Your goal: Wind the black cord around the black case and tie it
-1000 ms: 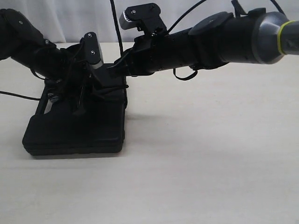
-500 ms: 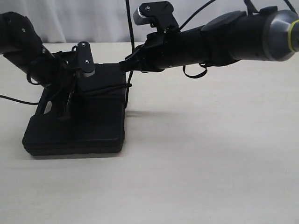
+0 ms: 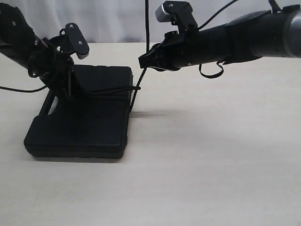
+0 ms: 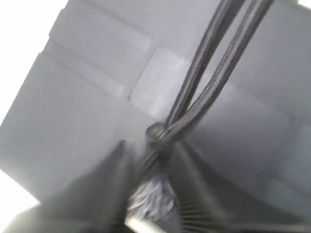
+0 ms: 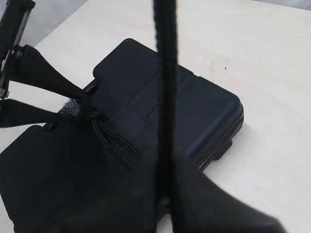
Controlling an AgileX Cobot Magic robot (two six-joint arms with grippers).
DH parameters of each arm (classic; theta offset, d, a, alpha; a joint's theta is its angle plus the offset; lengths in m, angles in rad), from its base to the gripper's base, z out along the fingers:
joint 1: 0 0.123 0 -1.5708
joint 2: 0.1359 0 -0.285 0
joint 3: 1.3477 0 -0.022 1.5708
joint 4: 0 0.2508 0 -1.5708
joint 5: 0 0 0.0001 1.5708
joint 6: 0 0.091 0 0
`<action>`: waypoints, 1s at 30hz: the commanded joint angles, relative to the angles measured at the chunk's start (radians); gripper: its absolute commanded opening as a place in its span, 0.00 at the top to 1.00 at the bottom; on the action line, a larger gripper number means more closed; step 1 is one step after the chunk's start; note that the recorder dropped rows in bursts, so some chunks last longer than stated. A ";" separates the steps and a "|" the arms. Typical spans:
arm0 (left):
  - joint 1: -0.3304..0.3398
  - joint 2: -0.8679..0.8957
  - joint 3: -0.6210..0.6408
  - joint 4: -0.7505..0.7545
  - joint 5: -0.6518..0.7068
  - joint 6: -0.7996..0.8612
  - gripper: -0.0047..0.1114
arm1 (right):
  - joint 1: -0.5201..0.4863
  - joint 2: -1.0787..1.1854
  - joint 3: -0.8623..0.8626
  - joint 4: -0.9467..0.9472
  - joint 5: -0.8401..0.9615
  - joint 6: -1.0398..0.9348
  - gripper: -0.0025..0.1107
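Left hand (image 4: 148, 160): fingers spread apart over the lid of the black case (image 3: 89, 125), not pressed together and, by the look of it, clamping nothing.
Knot (image 4: 155, 132): just past the left fingertips, resting on the lid; frayed tuft (image 4: 148, 196) lying in the gap between the fingers.
Risk at the knot end: with nothing pinching it, likely to be dragged across the lid by any pull from the other side, slackening the wrap and losing the tie.
Black case: flat on the tabletop (image 3: 211, 155), at the left, beneath the left hand.
Risk to the case: probably light enough to slide, or to lift at its right edge, under an upward tug.
Black cord (image 5: 164, 73): two strands running from the knot across the lid to the right edge, then taut and slanting up to the right hand; more length rising out of view above.
Risk along the cord: liable to ride off a rounded corner if pulled sideways rather than straight across.
Right hand (image 3: 142, 61): pressed together, pinching the cord, raised above the tabletop just right of the case.
Risk at the right hand: thin braid apt to slip through the pinch, or too hard a pull undoing the loop.
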 commanded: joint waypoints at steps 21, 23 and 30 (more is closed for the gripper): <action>-0.001 0.087 -0.001 0.405 0.042 -0.220 0.96 | -0.009 -0.004 -0.004 0.021 -0.006 -0.030 0.94; -0.001 0.087 -0.001 0.437 0.049 -0.254 0.96 | -0.009 0.003 -0.004 0.021 -0.008 -0.030 0.94; 0.001 0.087 -0.001 0.442 0.070 -0.254 0.96 | -0.013 0.124 -0.004 -0.005 -0.220 -0.022 0.94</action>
